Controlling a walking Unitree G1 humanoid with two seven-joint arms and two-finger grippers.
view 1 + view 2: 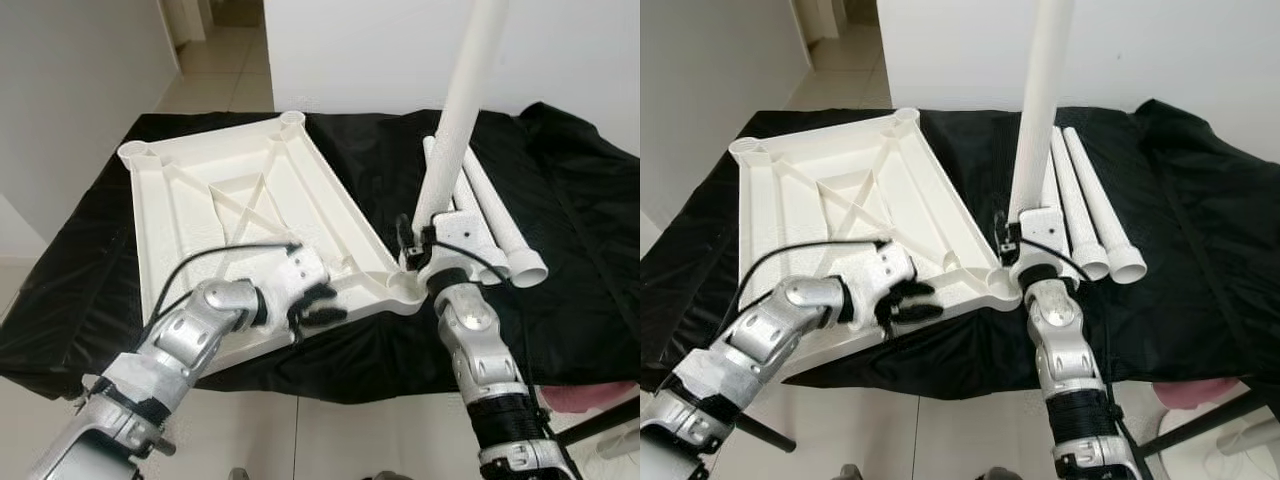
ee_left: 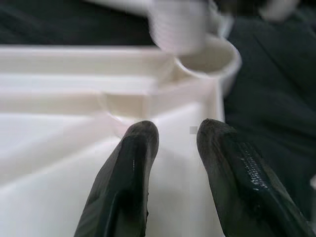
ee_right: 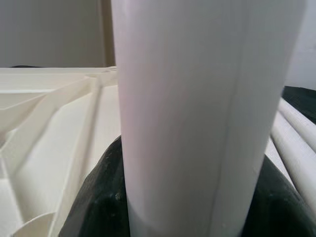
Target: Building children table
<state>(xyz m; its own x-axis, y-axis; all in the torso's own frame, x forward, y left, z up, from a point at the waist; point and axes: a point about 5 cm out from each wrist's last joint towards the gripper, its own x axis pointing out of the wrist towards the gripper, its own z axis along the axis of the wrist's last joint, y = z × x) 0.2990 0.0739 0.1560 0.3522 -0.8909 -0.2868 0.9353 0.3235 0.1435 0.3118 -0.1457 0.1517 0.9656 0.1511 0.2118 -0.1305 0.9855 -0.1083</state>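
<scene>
The white tabletop (image 1: 250, 215) lies underside up on a black cloth (image 1: 560, 230), filling the left and centre of the head views, its ribs and corner sockets facing up. At its near right corner socket (image 1: 404, 287), just right of centre, the right gripper (image 1: 430, 235) holds a white leg (image 1: 458, 110) nearly upright, tilted slightly right, its top cut off by the upper edge. The fingers are closed around the leg; in the right wrist view the leg (image 3: 207, 113) fills the centre, with black finger bases at either side. Whether the leg's foot sits inside the socket is hard to tell. Three more legs (image 1: 1095, 215) lie side by side on the cloth just right of it. The left gripper (image 1: 318, 305) is moving over the tabletop's near edge, fingers (image 2: 131, 168) slightly apart and holding nothing, pointing toward that socket (image 2: 210, 57), which is blurred.
</scene>
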